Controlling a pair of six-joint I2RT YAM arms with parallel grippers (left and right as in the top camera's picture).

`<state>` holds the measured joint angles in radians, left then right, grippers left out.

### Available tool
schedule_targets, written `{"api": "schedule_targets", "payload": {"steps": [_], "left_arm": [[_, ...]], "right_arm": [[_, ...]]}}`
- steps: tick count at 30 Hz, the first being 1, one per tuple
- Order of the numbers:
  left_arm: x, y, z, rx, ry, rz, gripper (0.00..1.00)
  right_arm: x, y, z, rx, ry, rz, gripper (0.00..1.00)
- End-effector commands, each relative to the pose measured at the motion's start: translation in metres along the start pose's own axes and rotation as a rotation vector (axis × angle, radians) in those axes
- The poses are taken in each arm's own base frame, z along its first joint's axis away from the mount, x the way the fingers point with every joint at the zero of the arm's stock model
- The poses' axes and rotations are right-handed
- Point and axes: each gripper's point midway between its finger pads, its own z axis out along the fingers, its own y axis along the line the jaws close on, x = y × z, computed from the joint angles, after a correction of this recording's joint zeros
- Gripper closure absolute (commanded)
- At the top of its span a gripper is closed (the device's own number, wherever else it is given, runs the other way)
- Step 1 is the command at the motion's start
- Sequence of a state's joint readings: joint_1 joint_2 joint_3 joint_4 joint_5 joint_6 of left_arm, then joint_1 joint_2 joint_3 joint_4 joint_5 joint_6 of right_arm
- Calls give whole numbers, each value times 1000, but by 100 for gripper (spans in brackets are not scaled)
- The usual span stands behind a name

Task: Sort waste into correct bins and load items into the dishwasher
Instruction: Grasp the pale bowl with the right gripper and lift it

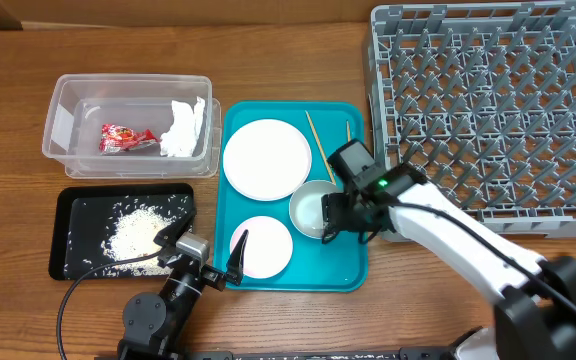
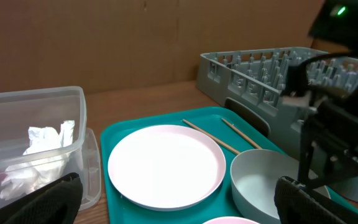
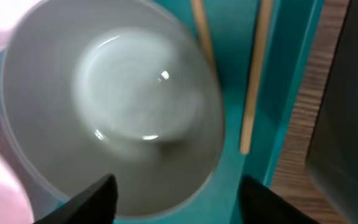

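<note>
The silvery-grey bowl (image 1: 313, 210) sits on the teal tray (image 1: 353, 260), with the large white plate (image 1: 266, 158) behind it and the smaller white dish (image 1: 266, 245) to its left. Two chopsticks (image 1: 320, 140) lie on the tray beside the plate. My right gripper (image 1: 330, 222) is open and low over the bowl (image 3: 110, 106), its fingers (image 3: 176, 190) straddling the bowl's right rim. My left gripper (image 1: 205, 240) is open and empty at the tray's front left, facing the plate (image 2: 165, 165). The red wrapper (image 1: 126, 138) and napkin (image 1: 183, 128) lie in the clear tub (image 1: 63, 110). Rice (image 1: 138, 235) lies on the black tray (image 1: 73, 215). The cup is out of view.
The grey dish rack (image 1: 488, 110) stands at the right, its near corner close to my right arm; it also shows in the left wrist view (image 2: 253, 74). A chopstick (image 3: 253, 74) lies just right of the bowl. The tub stands left of the teal tray.
</note>
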<state>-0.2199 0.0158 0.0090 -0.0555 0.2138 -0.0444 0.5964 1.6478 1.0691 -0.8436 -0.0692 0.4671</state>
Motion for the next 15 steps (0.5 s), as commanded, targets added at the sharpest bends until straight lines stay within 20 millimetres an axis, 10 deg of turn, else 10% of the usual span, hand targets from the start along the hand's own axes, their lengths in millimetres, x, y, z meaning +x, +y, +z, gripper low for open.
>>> {"api": "schedule_targets", "payload": {"steps": [1,5,15], "left_arm": [[0,0,0,5,-5,15,0],[0,0,0,6,-5,16,0],[0,0,0,6,-5,15,0]], "right_arm": [[-1,4,11,-8,17,42,52],[5,3,18,-4,53,44,93],[-13,-1,-42,14,-109,61,96]]}}
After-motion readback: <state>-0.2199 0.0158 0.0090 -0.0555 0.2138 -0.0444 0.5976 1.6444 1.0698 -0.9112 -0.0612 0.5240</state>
